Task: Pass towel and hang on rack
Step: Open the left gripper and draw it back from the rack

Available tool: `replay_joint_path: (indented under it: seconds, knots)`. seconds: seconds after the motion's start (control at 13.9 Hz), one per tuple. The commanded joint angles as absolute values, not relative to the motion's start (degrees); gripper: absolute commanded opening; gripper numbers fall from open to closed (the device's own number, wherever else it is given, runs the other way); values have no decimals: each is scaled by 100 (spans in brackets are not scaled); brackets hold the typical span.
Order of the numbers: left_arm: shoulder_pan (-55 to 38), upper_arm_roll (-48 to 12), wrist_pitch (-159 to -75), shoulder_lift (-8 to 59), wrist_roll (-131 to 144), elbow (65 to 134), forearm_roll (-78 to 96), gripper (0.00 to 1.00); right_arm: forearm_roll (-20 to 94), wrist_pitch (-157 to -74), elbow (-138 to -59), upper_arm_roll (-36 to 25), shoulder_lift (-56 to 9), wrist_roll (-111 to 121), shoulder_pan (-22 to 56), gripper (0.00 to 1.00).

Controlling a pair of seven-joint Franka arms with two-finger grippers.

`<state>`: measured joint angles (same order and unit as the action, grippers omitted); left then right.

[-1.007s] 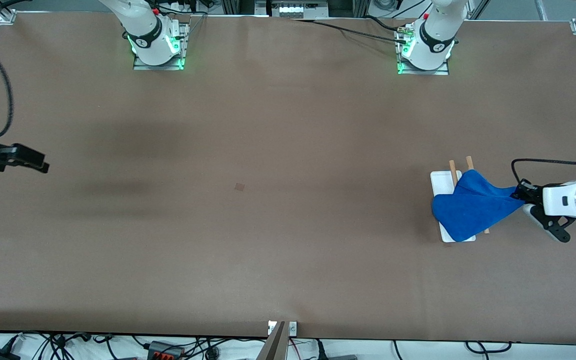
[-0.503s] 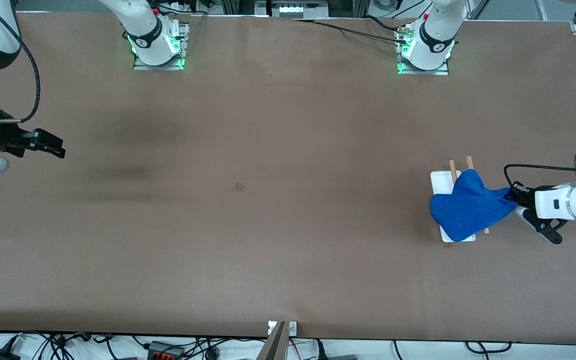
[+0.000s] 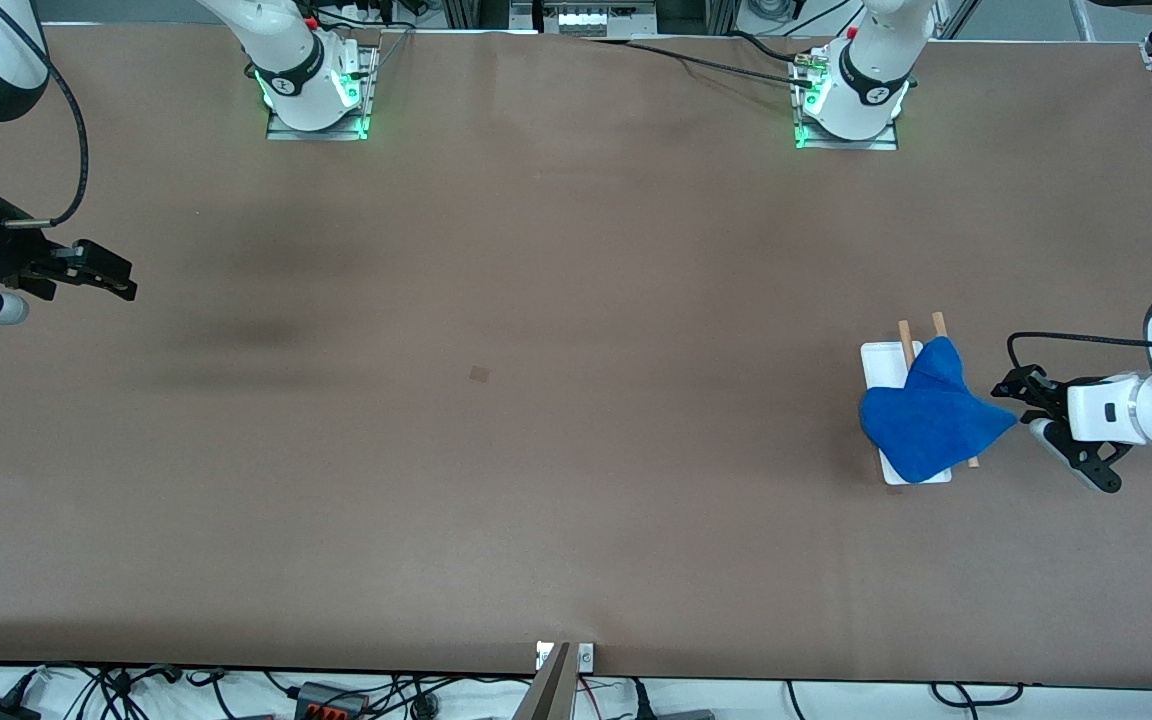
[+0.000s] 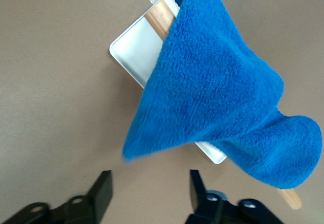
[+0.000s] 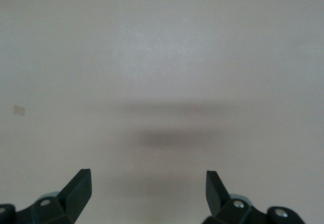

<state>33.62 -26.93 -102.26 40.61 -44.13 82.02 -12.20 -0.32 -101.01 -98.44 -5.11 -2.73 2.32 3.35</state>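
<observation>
The bright blue towel hangs draped over the rack, a white base with two wooden rods, toward the left arm's end of the table. In the left wrist view the towel covers most of the rack, parts of both rods showing. My left gripper is open and empty, just off the towel's corner, apart from it; its fingers stand wide apart. My right gripper is open and empty over bare table at the right arm's end; its fingers stand wide apart.
A small brown patch marks the table's middle. The arm bases stand along the table's edge farthest from the front camera. Cables lie along the nearest edge.
My left gripper has opened and let go of the towel's corner, which dropped onto the rack. My right gripper has moved farther from the front camera.
</observation>
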Motion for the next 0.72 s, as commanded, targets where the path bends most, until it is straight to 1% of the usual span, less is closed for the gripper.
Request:
replay_joint_path:
  seconds: [0.0, 0.07, 0.14, 0.29, 0.43, 0.65]
  knots:
    - [3542, -2742, -10065, 3999, -4798, 8086, -959, 100, -79, -9845, -9739, -492, -88, 255, 308, 100]
    - [3577, -2751, -9820, 3982, -4808, 8077, -923, 100, -79, -9809, -9721, -492, -88, 246, 308, 100]
    - [3577, -2751, -9530, 3955, -4808, 7860, -923, 100, -79, -9800, -9721, -483, -88, 246, 316, 100]
    - [3560, -2760, -9012, 3929, -4781, 7210, -932, 100, -70, -9800, -9721, -475, -88, 237, 334, 100]
    - [3507, -2777, -8589, 3850, -4729, 6831, -914, 100, -70, -9800, -9712, -466, -88, 237, 334, 100]
    - [3419, -2795, -8254, 3736, -4492, 6558, -923, 100, -88, -9809, -9712, -439, -97, 246, 290, 100]
